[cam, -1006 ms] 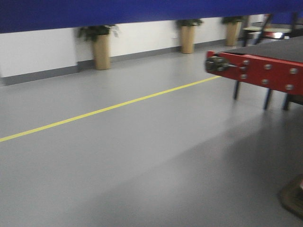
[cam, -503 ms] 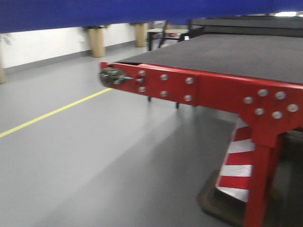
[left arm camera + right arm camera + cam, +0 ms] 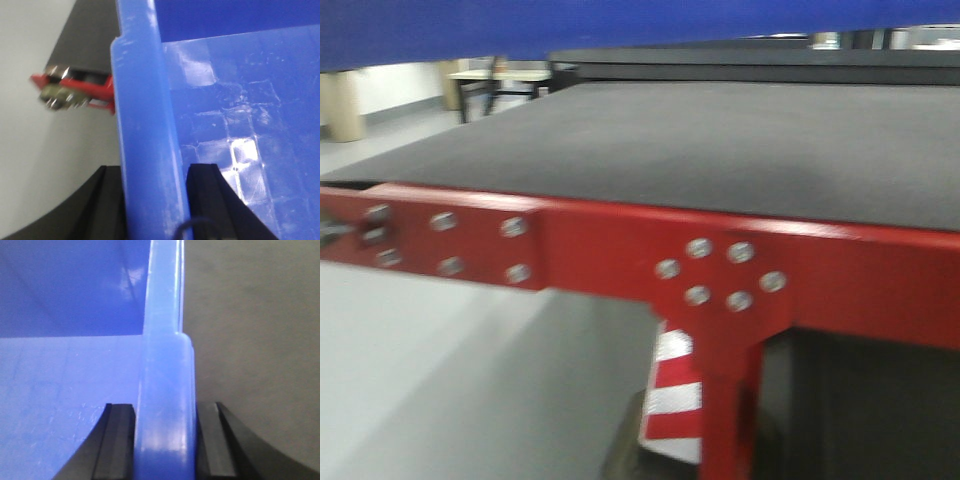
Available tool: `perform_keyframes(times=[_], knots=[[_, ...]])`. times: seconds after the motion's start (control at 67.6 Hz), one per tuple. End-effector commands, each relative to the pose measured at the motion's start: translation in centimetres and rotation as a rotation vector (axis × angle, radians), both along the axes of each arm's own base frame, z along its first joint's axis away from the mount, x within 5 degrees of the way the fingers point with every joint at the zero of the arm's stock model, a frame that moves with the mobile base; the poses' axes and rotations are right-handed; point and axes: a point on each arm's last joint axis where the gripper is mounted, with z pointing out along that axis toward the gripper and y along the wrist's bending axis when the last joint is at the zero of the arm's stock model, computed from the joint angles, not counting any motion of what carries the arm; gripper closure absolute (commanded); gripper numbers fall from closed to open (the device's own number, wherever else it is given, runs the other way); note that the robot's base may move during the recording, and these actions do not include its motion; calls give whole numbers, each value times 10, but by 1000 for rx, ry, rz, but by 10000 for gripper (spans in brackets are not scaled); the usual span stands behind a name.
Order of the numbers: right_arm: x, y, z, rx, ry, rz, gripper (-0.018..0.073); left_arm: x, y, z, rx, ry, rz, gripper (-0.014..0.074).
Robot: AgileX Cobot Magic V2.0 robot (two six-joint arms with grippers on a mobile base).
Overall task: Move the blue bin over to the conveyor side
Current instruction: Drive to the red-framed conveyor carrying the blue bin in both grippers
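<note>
Here we go: the left end effector [image 3: 155, 200] is clamped on the lipped rim of the large glossy royal-blue plastic bin [image 3: 225, 125], one of its black fingers [image 3: 205, 190] inside the wall and the other outside, both pressed against the plastic. Over on the other side it's the same story: the right end effector [image 3: 165, 440] is pinched tight on the opposite rim of the bin [image 3: 70, 390], a finger [image 3: 117, 435] on each face of the wall.

Inward of both end effectors, the smooth blue floor of the bin shines with reflections. Outward of the right end effector, the wide dark grey woven conveyor belt [image 3: 250, 340] fills everything past the rim. Outward of the left end effector, there's pale grey floor [image 3: 30, 150], and ahead of it the end of a red metal frame rail [image 3: 85, 90] with a strip of the belt [image 3: 95, 35] beyond.

From the front view, the bin [image 3: 620, 25] is a blue band across the top, and ahead of both end effectors the belt [image 3: 700, 140] stretches away. Its near edge is carried by the red rail [image 3: 600, 245], studded with silver bolts [image 3: 720, 270], and a red leg stands beneath, with a red-and-white striped piece behind it. Whether the bin touches the belt, I can't tell
</note>
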Motion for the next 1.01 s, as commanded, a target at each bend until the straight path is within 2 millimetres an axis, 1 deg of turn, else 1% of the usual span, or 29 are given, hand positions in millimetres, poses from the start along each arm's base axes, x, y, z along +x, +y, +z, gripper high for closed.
perform_keyframes(times=[0.0, 0.991], knots=[[-4, 1, 21, 62, -168, 34, 638, -5, -8, 14, -59, -109, -53, 606], [-4, 1, 21, 62, -168, 34, 638, -5, -7, 14, -55, -110, -51, 606]])
